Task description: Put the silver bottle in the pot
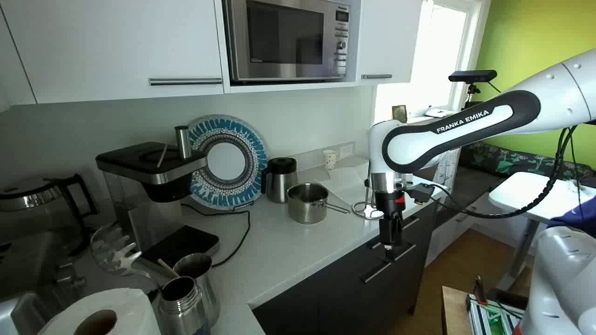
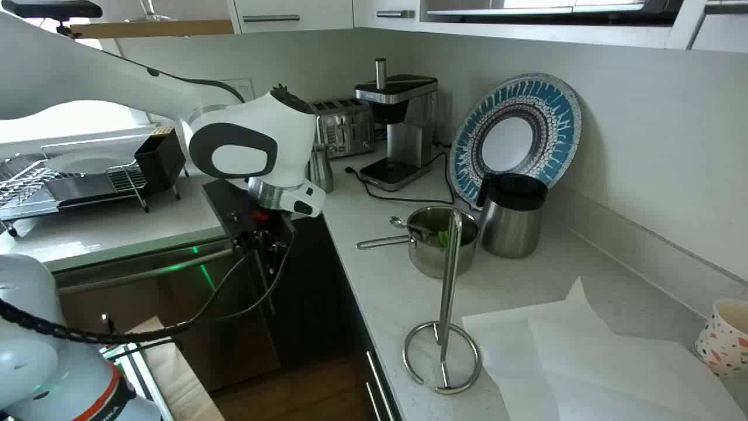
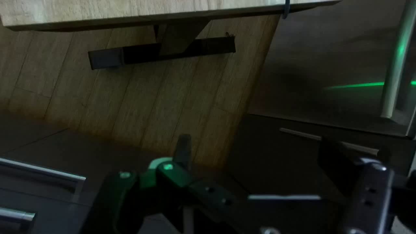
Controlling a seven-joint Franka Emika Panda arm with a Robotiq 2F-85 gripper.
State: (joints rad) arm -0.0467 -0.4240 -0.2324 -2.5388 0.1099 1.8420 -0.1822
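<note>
The silver bottle [image 1: 182, 307] stands upright at the near edge of an exterior view, its threaded mouth open, beside a flared steel vessel [image 1: 201, 274]. In an exterior view a steel vessel [image 2: 320, 169] is partly hidden behind the arm; I cannot tell which of the two it is. The pot [image 1: 307, 204] is a low steel saucepan with a long handle on the counter; it also shows in an exterior view [image 2: 442, 254], with a metal utensil and something green in it. My gripper [image 1: 391, 239] points down beyond the counter's front edge, open and empty in the wrist view [image 3: 260, 154].
A steel jug with black lid [image 1: 281, 181] stands by the pot. A wire stand with ring base [image 2: 447, 304] and white paper [image 2: 561, 351] lie nearer. A coffee maker [image 1: 153, 186], plate [image 1: 195, 181] and paper roll [image 1: 125, 307] share the counter [image 1: 279, 251]. Drawer handles [image 3: 42, 170] show below.
</note>
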